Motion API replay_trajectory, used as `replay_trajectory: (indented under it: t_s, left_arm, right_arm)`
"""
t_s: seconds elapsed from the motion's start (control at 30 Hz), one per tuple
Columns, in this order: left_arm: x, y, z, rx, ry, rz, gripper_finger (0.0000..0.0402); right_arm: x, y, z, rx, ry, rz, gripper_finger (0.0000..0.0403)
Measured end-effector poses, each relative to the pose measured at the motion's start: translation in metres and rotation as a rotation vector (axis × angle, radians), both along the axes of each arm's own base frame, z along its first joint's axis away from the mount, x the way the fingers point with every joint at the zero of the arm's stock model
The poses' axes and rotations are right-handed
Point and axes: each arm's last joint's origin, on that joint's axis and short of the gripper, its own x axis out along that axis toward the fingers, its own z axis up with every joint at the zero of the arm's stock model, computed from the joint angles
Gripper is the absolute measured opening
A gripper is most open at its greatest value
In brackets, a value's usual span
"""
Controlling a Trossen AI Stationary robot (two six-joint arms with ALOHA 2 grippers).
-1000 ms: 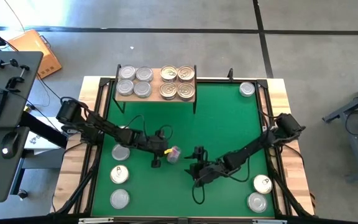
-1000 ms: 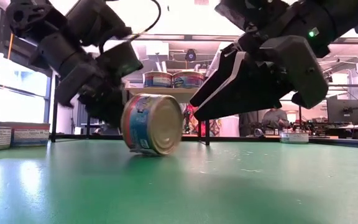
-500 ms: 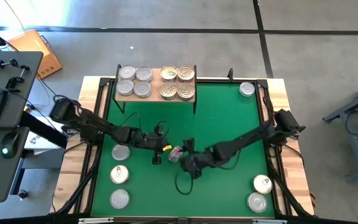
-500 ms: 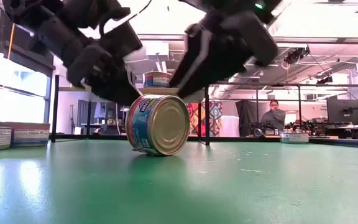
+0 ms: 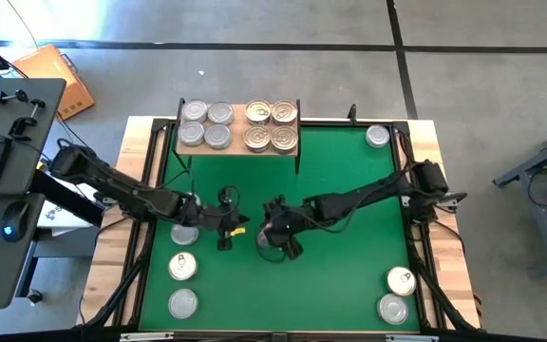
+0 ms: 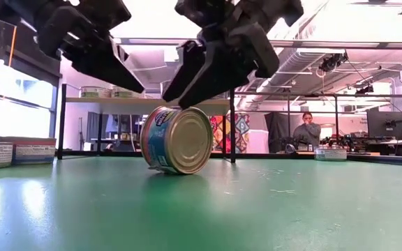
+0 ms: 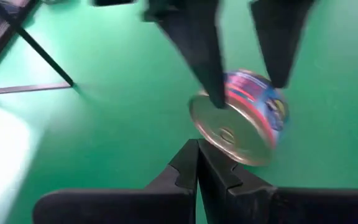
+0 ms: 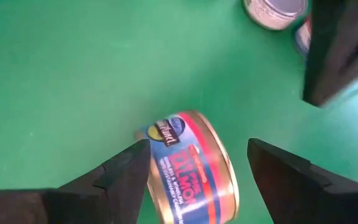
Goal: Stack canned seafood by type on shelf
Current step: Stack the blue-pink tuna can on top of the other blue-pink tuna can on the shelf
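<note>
— Where the two arms meet over the green mat, what can you actually make out?

— One tin standing on its rim, gold-tinted end facing the low camera, blue and red label around its side. From overhead it is nearly hidden under the right gripper — only a pale sliver shows.

— Is that claw gripping it?

— No. Its fingers stand well apart, one on each side of the can, with green showing between; they straddle it from above and hold nothing. Whether a fingertip grazes the rim, I can't tell.

— And the other one?

— The left gripper hangs just beside the can, fingers pressed fully together, empty. Its wrist picture is smeared, so the label there is unreadable.

— The shelf?

— The light-wood shelf sits at the mat's far edge, four silver-lidded tins on its left half, four gold-lidded ones on its right. Whether any are stacked double can't be judged from above. In the low view, the arms hide part of it.

— Others?

— Loose tins along both sides; one by the left arm is partly covered. A person sits far behind.
</note>
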Motion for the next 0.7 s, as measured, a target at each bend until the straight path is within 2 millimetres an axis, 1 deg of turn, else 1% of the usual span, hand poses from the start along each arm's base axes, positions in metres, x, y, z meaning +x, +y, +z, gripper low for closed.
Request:
replay_trajectory:
  t_s: [0.13, 0.27, 0.4, 0.6, 0.7]
  left_arm:
    - [0.000, -0.003, -0.003, -0.008, 0.011, 0.001, 0.0000]
    - [0.001, -0.006, -0.006, -0.007, 0.020, 0.001, 0.0000]
    - [0.000, -0.006, -0.006, -0.012, 0.019, 0.005, 0.0000]
    - [0.000, -0.006, -0.006, -0.007, 0.020, 0.009, 0.0000]
    - [0.000, -0.006, -0.006, -0.001, 0.020, 0.005, 0.0000]
  right_arm:
    - [0.003, -0.004, -0.006, 0.045, 0.017, 0.028, 0.0264]
    - [0.007, -0.003, -0.014, 0.064, 0.019, 0.051, 0.0264]
    - [0.009, 0.000, -0.017, 0.056, 0.003, 0.067, 0.0262]
    - [0.009, 0.001, -0.017, 0.034, 0.000, 0.090, 0.0237]
    - [0.011, 0.002, -0.016, 0.047, -0.032, 0.082, 0.0230]
